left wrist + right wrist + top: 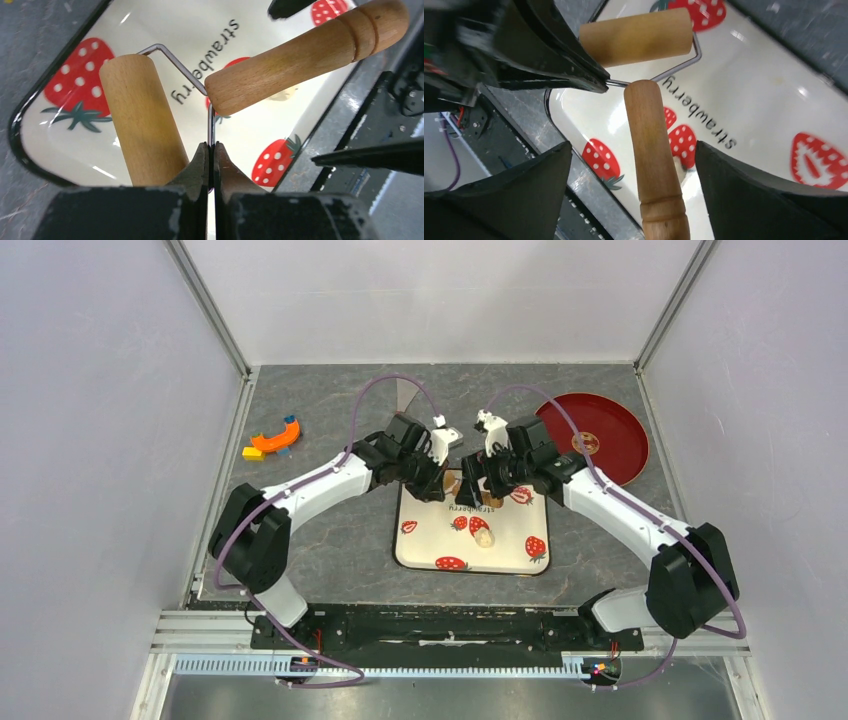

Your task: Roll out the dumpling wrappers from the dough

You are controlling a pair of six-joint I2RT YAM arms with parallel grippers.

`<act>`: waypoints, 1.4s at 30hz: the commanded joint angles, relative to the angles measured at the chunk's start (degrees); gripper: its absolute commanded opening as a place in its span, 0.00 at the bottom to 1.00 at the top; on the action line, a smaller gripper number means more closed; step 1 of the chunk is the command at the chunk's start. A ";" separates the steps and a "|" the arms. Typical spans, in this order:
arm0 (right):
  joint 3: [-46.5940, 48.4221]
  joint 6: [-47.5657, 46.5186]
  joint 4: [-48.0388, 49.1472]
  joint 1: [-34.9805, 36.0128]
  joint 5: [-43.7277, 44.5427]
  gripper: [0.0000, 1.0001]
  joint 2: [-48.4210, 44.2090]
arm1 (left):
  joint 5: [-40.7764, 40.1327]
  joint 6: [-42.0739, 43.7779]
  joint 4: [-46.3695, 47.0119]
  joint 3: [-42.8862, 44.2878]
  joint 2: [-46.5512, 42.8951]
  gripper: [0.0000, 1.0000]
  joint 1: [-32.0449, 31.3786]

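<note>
A small pale lump of dough (484, 536) lies on the strawberry-print tray (515, 562), near its middle. It also shows past the handle in the left wrist view (285, 93). The wooden roller (453, 483) is held over the tray's far edge. My left gripper (211, 147) is shut on the roller's metal wire (180, 67), beside the cylinder (142, 115). My right gripper (633, 147) is open, its fingers on either side of the roller's handle (654, 150), apart from it. No flattened wrappers are in view.
A dark red plate (595, 435) sits at the back right with a round gold emblem at its centre. An orange curved piece (275, 438) and a yellow block (252, 453) lie at the back left. White walls enclose the table.
</note>
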 commanded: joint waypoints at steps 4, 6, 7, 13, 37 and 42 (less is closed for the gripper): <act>3.39 8.19 9.11 -1.24 0.66 0.98 -4.79 | -19.34 -4.08 8.86 -5.24 -10.41 0.02 -0.30; 3.40 10.39 10.58 -2.45 -1.62 0.98 -5.28 | -23.09 -4.99 12.03 -8.09 -13.35 0.02 -0.30; 3.16 11.96 11.63 -3.21 -2.76 0.98 -5.51 | -24.40 -5.75 14.28 -9.90 -15.19 0.02 -0.26; -2.17 24.59 23.69 -7.90 -12.73 0.98 -6.73 | -30.41 -8.37 23.67 -18.48 -24.57 0.02 -0.26; 1.46 43.38 39.30 -1.55 -22.87 0.88 7.85 | -34.32 -0.85 17.47 -24.84 -38.76 0.02 -0.22; -0.66 48.00 44.54 -0.85 -23.29 0.87 8.38 | -34.02 2.34 17.03 -24.94 -39.55 0.02 -0.30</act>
